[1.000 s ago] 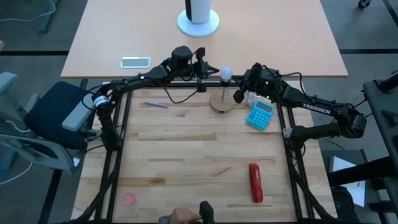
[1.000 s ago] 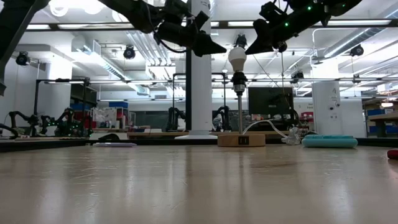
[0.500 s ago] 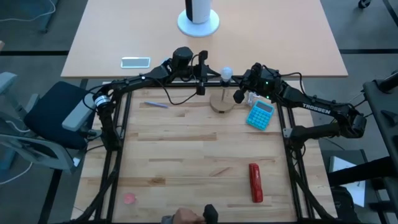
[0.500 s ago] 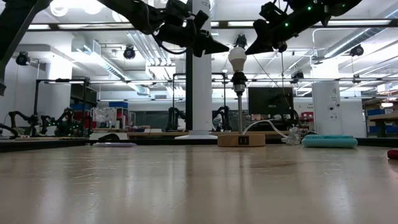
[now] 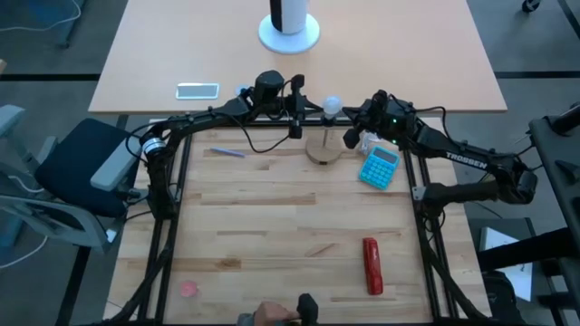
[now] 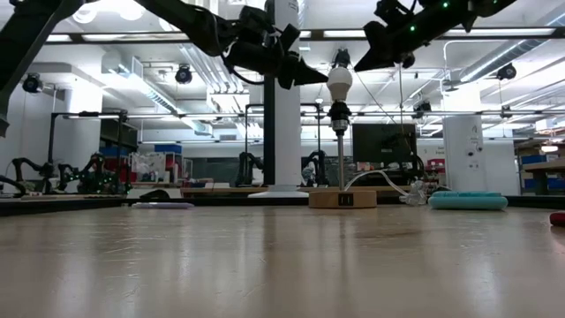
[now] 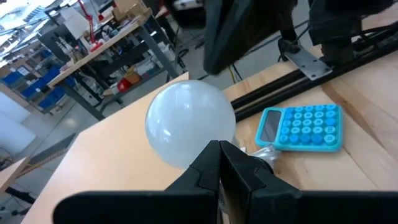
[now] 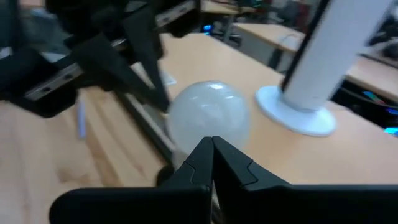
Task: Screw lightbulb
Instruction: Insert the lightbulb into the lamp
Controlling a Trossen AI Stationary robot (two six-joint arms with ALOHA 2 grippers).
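Near edge of the desk: a red oblong item and a small pink item are noted, both well apart from the work and to be left undisturbed.

Middle ground: a blue calculator is lying flat, just beside the round wooden base on the right arm's side. A thin post is carried upright by the base, and a socket is carried at the post's top.

The lightbulb is seated upright in the socket, rounded end up, screw end down. From the level view it is judged to be already partly or fully threaded; how far cannot be told.

Left end effector: fingers are pressed together, nothing held, tip poised just beside the bulb at glass height; contact cannot be confirmed. Right end effector: fingers likewise together and empty, tip held just above and beside the bulb on the opposite side.

Handling note, as judgement: for a good turn, one end effector would need to be parted and closed lightly round the widest part of the glass, the rotation kept on the post's axis. Side pressure is to be avoided, since the slender post could lean or the base could slide.

Far ground: a white cylinder and a phone are recorded on the second desk.
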